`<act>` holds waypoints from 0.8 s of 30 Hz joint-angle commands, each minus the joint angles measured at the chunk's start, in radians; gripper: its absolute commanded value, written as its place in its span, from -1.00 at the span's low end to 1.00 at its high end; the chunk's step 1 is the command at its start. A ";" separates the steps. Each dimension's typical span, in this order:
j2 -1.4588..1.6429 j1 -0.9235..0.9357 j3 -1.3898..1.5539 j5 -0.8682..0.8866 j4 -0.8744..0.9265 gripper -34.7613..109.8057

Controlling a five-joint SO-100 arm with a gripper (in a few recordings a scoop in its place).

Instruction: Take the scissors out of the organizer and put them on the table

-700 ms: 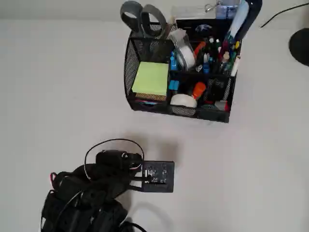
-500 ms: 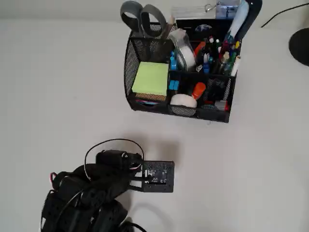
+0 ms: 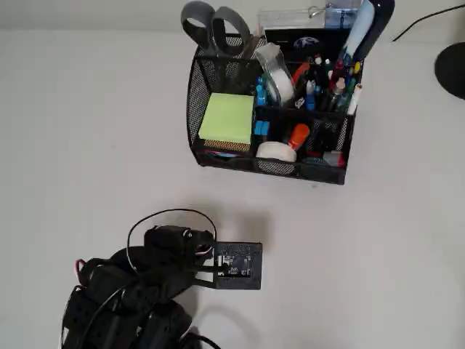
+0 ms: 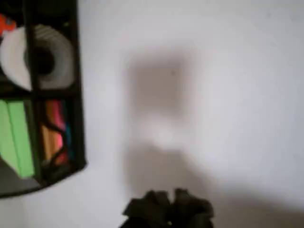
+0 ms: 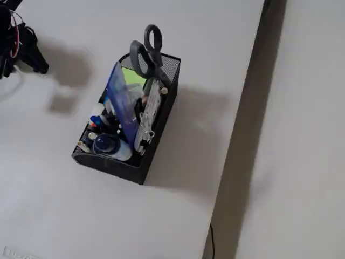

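Note:
The scissors (image 3: 214, 25) stand blades-down in the back left compartment of the black mesh organizer (image 3: 195, 94); their two grey loop handles stick up above the rim, as the fixed view also shows for the scissors (image 5: 146, 49) and organizer (image 5: 124, 167). My arm sits low on the off-white table (image 3: 378, 254), well in front of the organizer, and its wrist board (image 3: 236, 263) lies face up. In the wrist view my gripper (image 4: 168, 210) is a blurred dark shape over bare table, its tips together and nothing in them. The organizer's corner (image 4: 78, 95) lies at that view's left.
A lime-green note pad (image 3: 227, 118), a tape roll (image 3: 276, 150) and several pens fill the other compartments. A black round object (image 3: 452, 69) and a thin cable (image 3: 421, 25) sit at the back right. The table's edge (image 5: 245, 124) runs down the fixed view's right.

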 commanded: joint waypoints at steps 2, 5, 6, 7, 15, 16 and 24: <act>-0.012 -0.015 0.026 -0.015 0.015 -0.52; -0.012 -0.015 0.026 -0.015 0.015 -0.52; -0.012 -0.015 0.026 -0.015 0.015 -0.52; -0.012 -0.015 0.026 -0.015 0.015 -0.52; -0.012 -0.026 0.026 -0.025 0.015 -0.52; -0.012 -0.025 0.026 -0.025 0.015 -0.52; -0.012 -0.025 0.026 -0.025 0.015 -0.52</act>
